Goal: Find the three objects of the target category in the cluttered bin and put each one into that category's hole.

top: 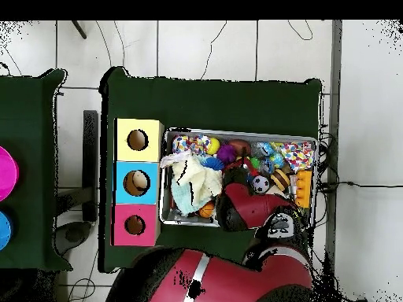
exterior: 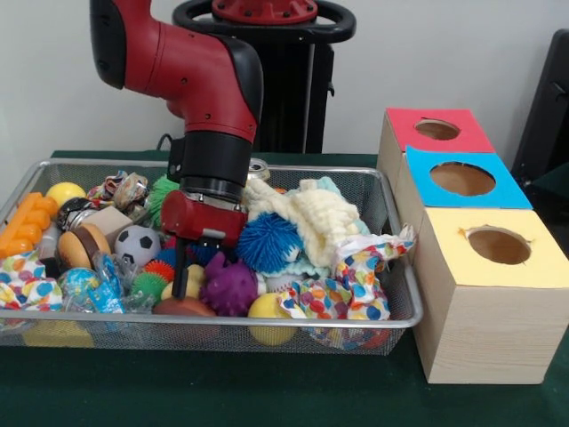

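The wire mesh bin [exterior: 267, 322] stands on the green table, full of toys; it also shows in the overhead view [top: 236, 132]. My gripper [exterior: 182, 286] reaches down into the bin's middle front, among a purple spiky toy [exterior: 229, 286], a green spiky ball [exterior: 149, 285] and a brown rounded toy [exterior: 182, 308]. I cannot see what it touches. The red-topped box's hole [exterior: 436, 130] is farthest back on the right; in the overhead view the hole [top: 134, 225] is nearest the robot's base. In that view the arm [top: 252, 206] hides the gripper.
Blue-topped [exterior: 462, 179] and yellow-topped [exterior: 499, 245] boxes stand in line with the red one, right of the bin. The bin also holds a blue spiky ball [exterior: 269, 242], a soccer ball [exterior: 137, 245], a burger toy [exterior: 82, 246], a cream knitted cloth [exterior: 320, 218] and a dotted cloth [exterior: 356, 276].
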`<action>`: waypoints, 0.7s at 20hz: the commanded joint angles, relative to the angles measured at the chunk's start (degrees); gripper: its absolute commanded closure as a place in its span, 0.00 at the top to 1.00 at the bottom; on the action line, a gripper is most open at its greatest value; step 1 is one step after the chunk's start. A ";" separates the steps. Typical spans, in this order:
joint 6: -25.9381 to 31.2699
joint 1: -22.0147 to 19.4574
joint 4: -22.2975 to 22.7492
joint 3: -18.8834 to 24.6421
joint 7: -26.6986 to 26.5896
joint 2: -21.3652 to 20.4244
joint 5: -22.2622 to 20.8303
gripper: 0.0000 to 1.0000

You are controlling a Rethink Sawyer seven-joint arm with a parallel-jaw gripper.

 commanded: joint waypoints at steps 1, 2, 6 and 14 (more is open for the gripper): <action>10.72 2.74 -8.73 2.15 5.11 1.89 4.59 1.00; 12.92 2.95 -9.06 2.13 5.18 1.96 4.77 1.00; 29.37 6.06 -13.09 -0.94 3.41 4.15 8.31 0.00; 44.76 13.02 -21.98 -11.23 4.30 11.69 9.57 0.00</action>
